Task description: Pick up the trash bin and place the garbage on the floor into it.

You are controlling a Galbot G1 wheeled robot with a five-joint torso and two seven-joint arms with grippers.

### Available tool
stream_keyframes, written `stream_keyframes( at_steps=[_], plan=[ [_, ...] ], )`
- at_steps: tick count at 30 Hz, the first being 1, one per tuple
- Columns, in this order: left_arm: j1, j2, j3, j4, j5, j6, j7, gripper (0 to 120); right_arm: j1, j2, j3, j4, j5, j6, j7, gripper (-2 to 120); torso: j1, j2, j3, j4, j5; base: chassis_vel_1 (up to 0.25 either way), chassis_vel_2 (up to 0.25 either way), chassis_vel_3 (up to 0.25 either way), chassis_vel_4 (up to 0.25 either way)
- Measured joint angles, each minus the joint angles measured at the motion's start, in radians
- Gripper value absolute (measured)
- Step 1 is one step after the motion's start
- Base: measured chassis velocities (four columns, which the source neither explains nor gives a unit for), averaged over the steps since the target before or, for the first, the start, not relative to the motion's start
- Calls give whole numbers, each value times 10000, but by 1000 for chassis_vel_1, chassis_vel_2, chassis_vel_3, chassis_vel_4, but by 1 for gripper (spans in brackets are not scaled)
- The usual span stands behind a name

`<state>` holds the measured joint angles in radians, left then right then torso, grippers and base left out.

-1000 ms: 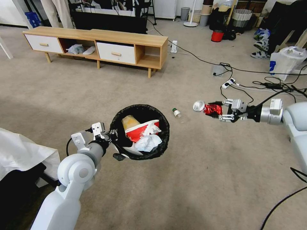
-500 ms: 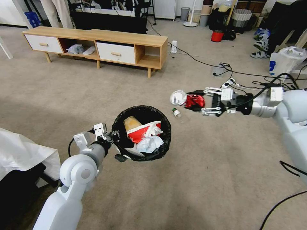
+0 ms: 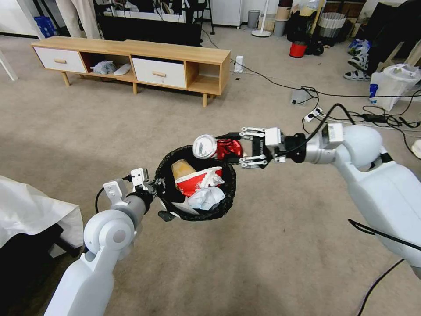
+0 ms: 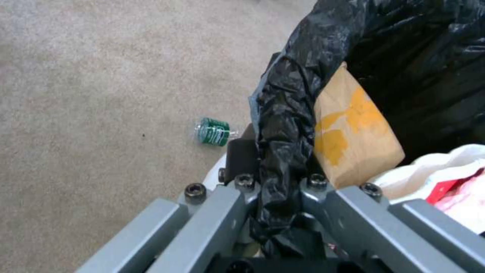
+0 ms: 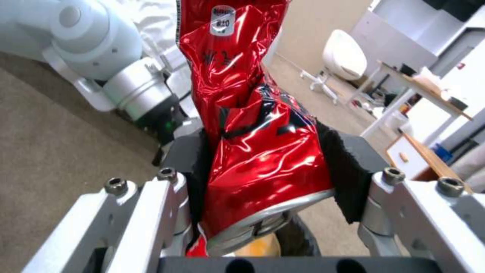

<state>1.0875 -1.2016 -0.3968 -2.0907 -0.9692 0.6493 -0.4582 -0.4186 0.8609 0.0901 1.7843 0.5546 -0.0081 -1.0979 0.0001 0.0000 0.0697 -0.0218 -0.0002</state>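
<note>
My left gripper is shut on the near-left rim of the trash bin and holds this black-lined pail above the floor. Inside lie a brown cardboard piece, a red-white carton and a white tissue. My right gripper is shut on a crushed red can that hangs over the bin's far rim. In the right wrist view the can sits between the pads of the right gripper. The left wrist view has the left gripper clamped on the bag fold, and a green-labelled bottle lying on the carpet.
A low wooden cabinet stands at the back left. Cables and a power strip trail over the carpet at the right. A white cloth-covered object is at the near left, and a red bucket stands far back.
My right gripper has carried the red can leftwards, from out at the right to over the bin's far rim. The left gripper and the bin have barely shifted.
</note>
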Motion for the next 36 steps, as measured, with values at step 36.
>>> stream_keyframes(
  at_steps=[36],
  plan=[
    [-36, -48, 10, -116, -446, 101, -151, 3, 1372, 717, -1779, -1054, -90, 250, -22, 46, 0, 0, 0, 0, 1, 0, 0, 0, 0]
  ],
)
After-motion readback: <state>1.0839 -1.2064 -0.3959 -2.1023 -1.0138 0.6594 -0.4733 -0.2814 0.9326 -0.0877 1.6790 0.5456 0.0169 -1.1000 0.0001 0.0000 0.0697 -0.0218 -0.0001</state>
